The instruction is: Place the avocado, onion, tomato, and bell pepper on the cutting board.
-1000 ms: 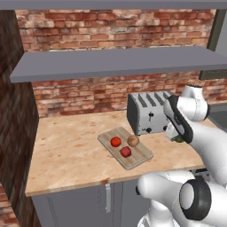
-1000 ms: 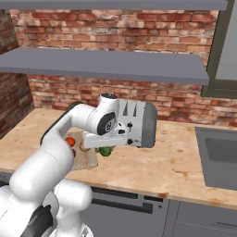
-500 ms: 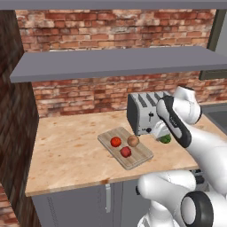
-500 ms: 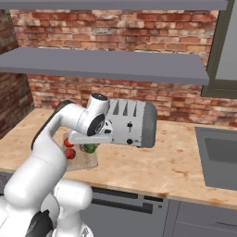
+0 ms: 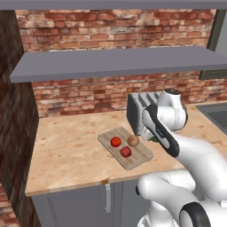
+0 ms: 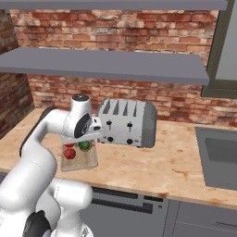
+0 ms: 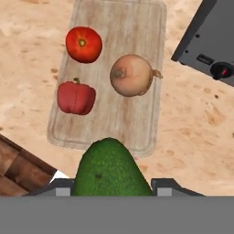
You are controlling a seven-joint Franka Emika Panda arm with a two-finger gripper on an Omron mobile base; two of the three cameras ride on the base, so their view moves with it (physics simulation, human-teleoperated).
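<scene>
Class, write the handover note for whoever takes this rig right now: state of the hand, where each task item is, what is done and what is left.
Hand: shut on the avocado, held above the counter at the near edge of the cutting board, beside the toaster.
On the board: tomato, onion and bell pepper, all apart from each other.
Done: three of the four items placed.
Left: carry the avocado over a bare part of the board, probably the strip nearest the hand, set it down and release it.

Avocado (image 7: 112, 169) above cutting board (image 7: 116, 82) edge
</scene>
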